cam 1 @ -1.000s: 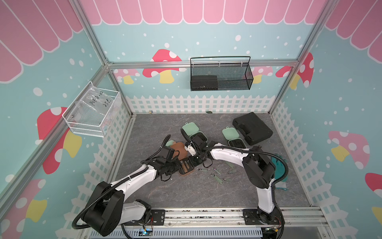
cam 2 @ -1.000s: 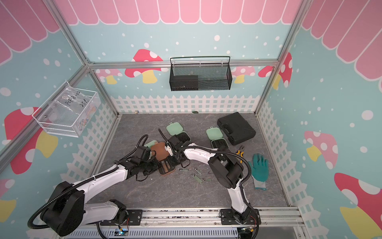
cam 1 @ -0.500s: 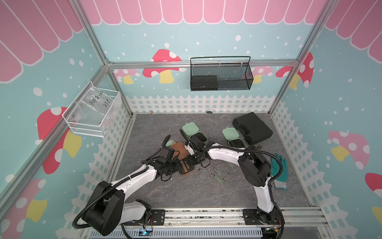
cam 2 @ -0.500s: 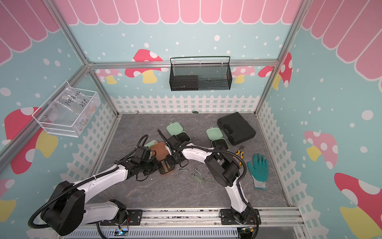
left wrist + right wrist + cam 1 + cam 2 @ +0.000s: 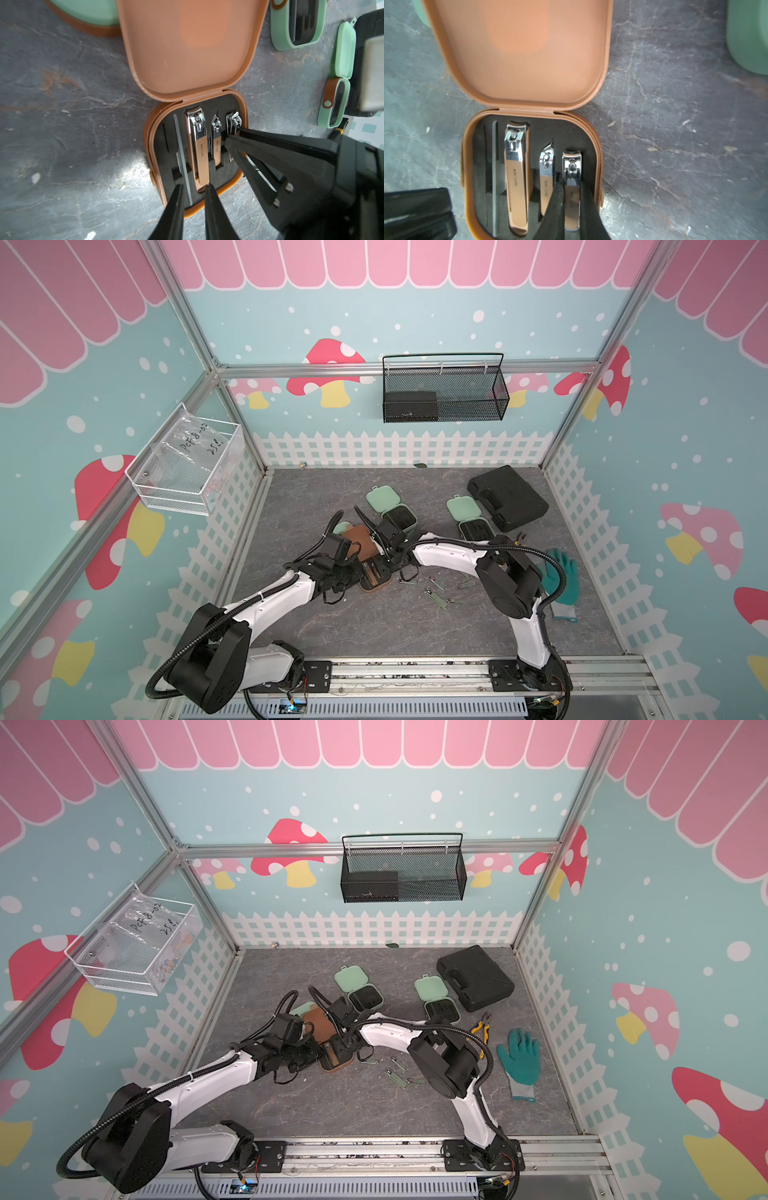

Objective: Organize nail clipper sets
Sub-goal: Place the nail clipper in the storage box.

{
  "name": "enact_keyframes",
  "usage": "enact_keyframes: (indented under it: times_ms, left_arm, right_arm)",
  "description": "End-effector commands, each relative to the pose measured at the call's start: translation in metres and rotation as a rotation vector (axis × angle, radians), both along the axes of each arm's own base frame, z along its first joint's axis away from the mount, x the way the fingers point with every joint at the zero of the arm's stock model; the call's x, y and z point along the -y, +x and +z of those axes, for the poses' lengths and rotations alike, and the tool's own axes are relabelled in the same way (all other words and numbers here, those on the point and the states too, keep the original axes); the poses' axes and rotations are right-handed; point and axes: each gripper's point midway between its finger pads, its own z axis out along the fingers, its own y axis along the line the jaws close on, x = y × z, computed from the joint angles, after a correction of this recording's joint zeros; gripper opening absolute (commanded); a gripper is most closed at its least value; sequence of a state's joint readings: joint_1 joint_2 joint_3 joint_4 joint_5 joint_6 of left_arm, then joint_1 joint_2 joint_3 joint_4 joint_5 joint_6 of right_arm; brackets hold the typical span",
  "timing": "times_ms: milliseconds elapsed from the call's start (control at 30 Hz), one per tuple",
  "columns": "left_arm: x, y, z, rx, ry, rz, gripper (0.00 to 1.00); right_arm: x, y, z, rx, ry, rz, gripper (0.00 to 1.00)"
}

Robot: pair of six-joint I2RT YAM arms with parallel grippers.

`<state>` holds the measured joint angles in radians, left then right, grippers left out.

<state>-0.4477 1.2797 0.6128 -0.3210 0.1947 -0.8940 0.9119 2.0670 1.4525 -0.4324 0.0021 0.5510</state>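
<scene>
Right arm elbow edged slightly frame-left; right gripper pinches small clipper in brown case; left gripper hovers narrowly parted at the case's edge.

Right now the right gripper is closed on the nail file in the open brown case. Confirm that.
Not quite. The right gripper is closed on the small clipper, not the nail file, which lies in its own slot across the insert. The brown case is open, as you say. The right wrist view shows it.
</scene>
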Motion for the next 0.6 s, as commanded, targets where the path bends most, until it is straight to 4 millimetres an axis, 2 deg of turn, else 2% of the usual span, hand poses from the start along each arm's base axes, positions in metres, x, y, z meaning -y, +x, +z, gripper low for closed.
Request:
enact_keyframes:
  times_ms: [0, 200, 333, 433, 567]
  left_arm:
    - [-0.001, -0.002, -0.006, -0.006, 0.006, 0.006, 0.22]
    - [-0.001, -0.002, -0.005, -0.006, 0.004, 0.007, 0.22]
    - [-0.001, -0.003, -0.005, -0.004, 0.003, 0.007, 0.22]
    - [-0.001, -0.003, -0.004, -0.002, 0.002, 0.007, 0.22]
    - [-0.001, -0.003, -0.004, -0.002, 0.0, 0.007, 0.22]
  right_arm:
    - [0.042, -0.022, -0.052, -0.066, -0.203, -0.044, 0.07]
    - [0.057, -0.039, -0.074, -0.087, -0.266, -0.052, 0.06]
    - [0.061, -0.044, -0.082, -0.096, -0.283, -0.053, 0.06]
    - [0.059, -0.042, -0.077, -0.086, -0.28, -0.051, 0.08]
    - [0.048, -0.033, -0.057, -0.054, -0.251, -0.035, 0.18]
